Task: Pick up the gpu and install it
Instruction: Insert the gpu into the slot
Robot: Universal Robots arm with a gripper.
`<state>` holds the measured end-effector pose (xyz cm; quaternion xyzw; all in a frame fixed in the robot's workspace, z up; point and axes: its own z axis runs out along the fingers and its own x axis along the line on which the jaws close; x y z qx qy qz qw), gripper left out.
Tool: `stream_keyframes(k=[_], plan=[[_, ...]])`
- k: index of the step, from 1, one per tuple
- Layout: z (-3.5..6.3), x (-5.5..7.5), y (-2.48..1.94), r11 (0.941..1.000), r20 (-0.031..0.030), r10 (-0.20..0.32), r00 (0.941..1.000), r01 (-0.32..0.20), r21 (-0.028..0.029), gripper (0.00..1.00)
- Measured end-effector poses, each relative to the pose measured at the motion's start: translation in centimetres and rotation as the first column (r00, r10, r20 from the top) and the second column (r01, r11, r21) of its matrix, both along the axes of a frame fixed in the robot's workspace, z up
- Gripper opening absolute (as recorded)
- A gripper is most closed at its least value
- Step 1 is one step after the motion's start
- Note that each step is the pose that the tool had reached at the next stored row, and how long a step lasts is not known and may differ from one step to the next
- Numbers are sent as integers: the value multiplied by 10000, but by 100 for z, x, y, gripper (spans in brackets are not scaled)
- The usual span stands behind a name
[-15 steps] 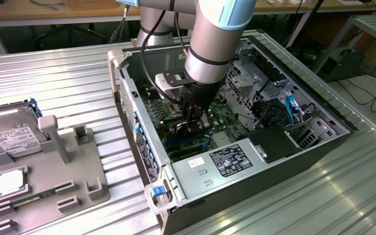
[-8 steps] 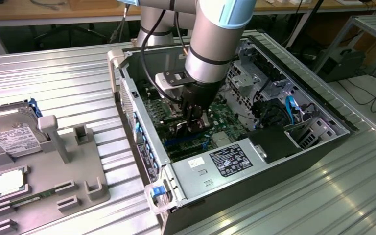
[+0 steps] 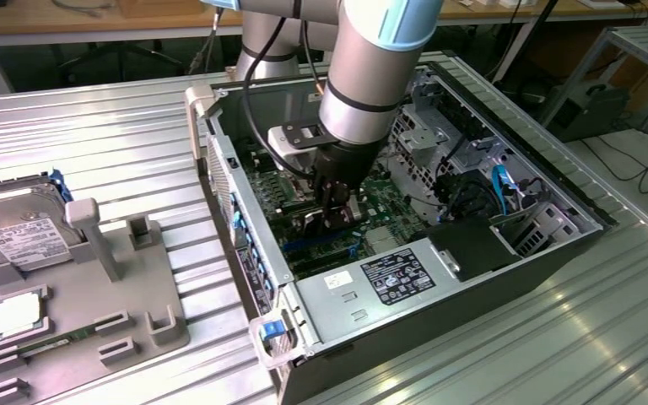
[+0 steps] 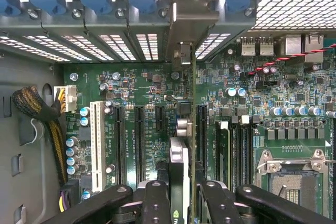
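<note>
Dark card, exterior view: the gpu (image 3: 326,221) hangs edge-down inside the open computer case (image 3: 549,253), pinched in the end effector (image 3: 330,218) just above the green motherboard (image 3: 383,201).
Bench, exterior view: the ribbed metal bench (image 3: 99,143) carries a grey parts holder (image 3: 88,312) with the hard drive (image 3: 20,236), well apart from the case.
Grip, wrist view: the end effector (image 4: 181,192) is clenched on the gpu (image 4: 181,129), its black fingers (image 4: 156,203) pressing both faces near the top edge.
Position, wrist view: the card stands upright over the motherboard (image 4: 147,93), its silvery bracket (image 4: 191,19) reaching the rear slot openings; whether it is seated I cannot tell.
Handling: likely light, stiff and thin; fragile at components and contact edge, so holding the flat faces suits it.
</note>
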<state>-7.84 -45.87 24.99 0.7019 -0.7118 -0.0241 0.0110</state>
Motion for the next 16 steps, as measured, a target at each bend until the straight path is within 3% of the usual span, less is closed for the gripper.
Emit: stream_keyframes(k=[16], plan=[[-44,0,0,10000,0,1,10000,-1,0,28]])
